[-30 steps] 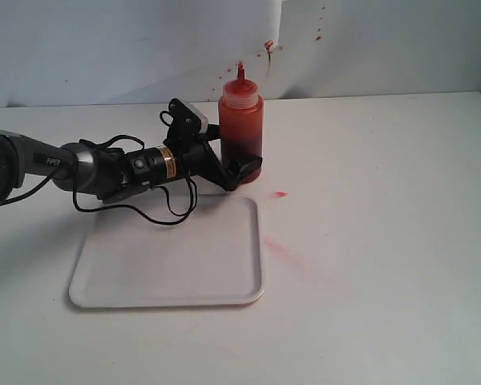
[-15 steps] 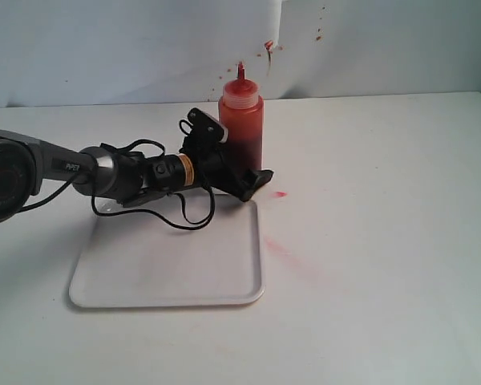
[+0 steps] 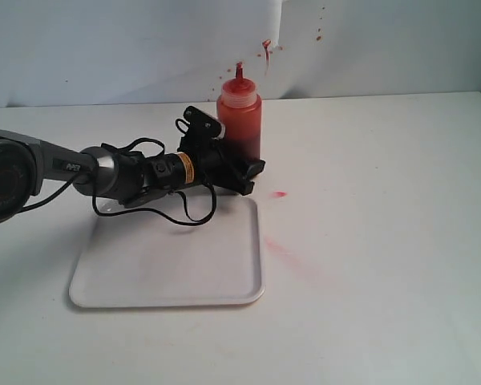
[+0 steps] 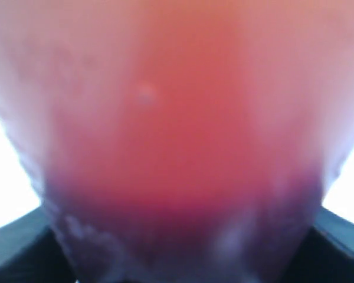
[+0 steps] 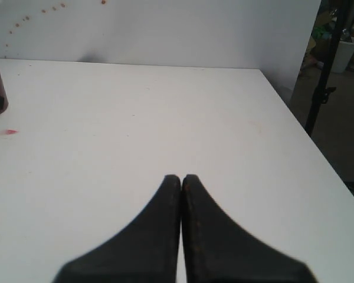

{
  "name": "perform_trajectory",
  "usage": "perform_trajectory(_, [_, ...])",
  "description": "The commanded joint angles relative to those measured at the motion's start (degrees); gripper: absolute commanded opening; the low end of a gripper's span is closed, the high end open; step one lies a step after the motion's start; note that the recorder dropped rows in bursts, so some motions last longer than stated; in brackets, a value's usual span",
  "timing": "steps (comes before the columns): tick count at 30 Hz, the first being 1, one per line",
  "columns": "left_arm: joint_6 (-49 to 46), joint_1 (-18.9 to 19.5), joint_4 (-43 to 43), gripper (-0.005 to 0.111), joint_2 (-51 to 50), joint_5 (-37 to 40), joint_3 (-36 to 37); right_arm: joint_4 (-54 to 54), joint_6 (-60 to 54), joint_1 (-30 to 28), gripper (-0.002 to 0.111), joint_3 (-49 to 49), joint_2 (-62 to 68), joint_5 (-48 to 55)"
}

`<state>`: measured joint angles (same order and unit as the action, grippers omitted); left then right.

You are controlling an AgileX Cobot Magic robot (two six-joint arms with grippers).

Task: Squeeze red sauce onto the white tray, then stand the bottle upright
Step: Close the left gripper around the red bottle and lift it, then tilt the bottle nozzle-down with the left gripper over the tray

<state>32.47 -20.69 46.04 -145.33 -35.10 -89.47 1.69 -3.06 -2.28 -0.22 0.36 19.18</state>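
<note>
The bottle (image 3: 241,120) stands on the table just behind the white tray (image 3: 168,257), its red-stained nozzle pointing up. My left gripper (image 3: 248,167) reaches in from the left and is shut on the bottle's lower body. The near finger (image 3: 253,170) crosses its front and the other finger's tip shows past its right side. In the left wrist view the bottle (image 4: 177,130) fills the frame as a red blur, with dark fingers (image 4: 15,250) at the corners. I see no red sauce on the tray. My right gripper (image 5: 182,177) is shut on nothing, over bare table.
A small red drop (image 3: 280,194) lies on the table right of the bottle, also visible as the drop (image 5: 10,132) in the right wrist view. A faint pink smear (image 3: 277,247) sits beside the tray's right edge. Red specks mark the back wall (image 3: 268,46).
The left gripper pushed further in around the bottle's lower body and its fingers drew in onto it. The bottle's top shifted slightly left. The tray stayed put.
</note>
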Motion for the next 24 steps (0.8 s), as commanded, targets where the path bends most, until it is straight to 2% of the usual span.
perform_trajectory(1, [0.2, 0.1, -0.5, 0.001, 0.0, 0.2, -0.2, -0.2, 0.1, -0.5, 0.0, 0.2, -0.4, 0.0])
perform_trajectory(10, [0.7, 0.1, -0.5, 0.001, 5.4, 3.4, -0.1, -0.2, 0.1, -0.5, 0.0, 0.2, -0.4, 0.0])
perform_trajectory(20, [0.7, 0.2, 1.4, 0.0, 16.3, 25.1, 0.5, -0.2, 0.1, -0.5, 0.0, 0.2, -0.4, 0.0])
perform_trajectory(24, [0.5, 1.2, 1.4, 0.0, 22.1, 21.8, 5.7, -0.2, 0.1, -0.5, 0.0, 0.2, -0.4, 0.0])
